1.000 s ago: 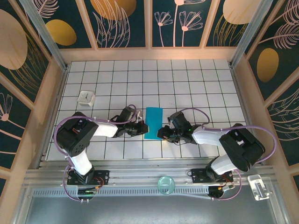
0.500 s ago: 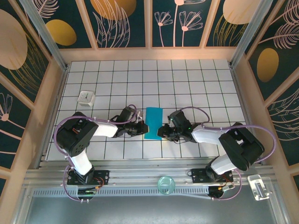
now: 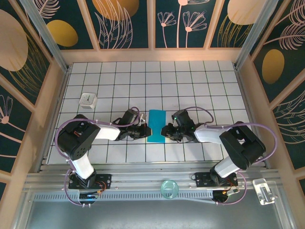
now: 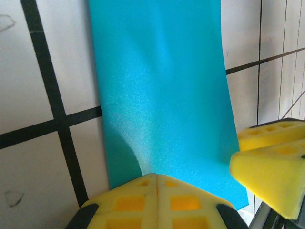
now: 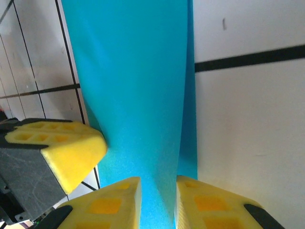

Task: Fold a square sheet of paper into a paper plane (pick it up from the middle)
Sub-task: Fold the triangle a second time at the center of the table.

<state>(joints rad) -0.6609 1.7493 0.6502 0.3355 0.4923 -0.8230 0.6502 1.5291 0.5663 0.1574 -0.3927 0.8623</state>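
The square sheet of paper [image 3: 156,125] lies folded into a narrow teal strip on the white grid table, between my two grippers. My left gripper [image 3: 144,130] is at the strip's left edge with its jaws pressed together; in the left wrist view the paper [image 4: 162,95] curves up into the shut tips [image 4: 156,175]. At the strip's right edge, my right gripper [image 3: 165,132] has its fingers straddling a raised layer of paper [image 5: 133,86], and a narrow gap still stands between them [image 5: 158,183]. The paper shows no pointed plane shape.
A small white cube [image 3: 88,99] sits on the table at the back left. A clear cup [image 3: 168,188] stands on the front rail between the arm bases. A clear plastic piece [image 3: 263,191] rests at the front right. Wooden walls [image 3: 52,95] close in the table.
My right gripper has moved slightly toward the back along the paper's right edge and its jaws have narrowed. The left gripper and the paper have stayed where they were.
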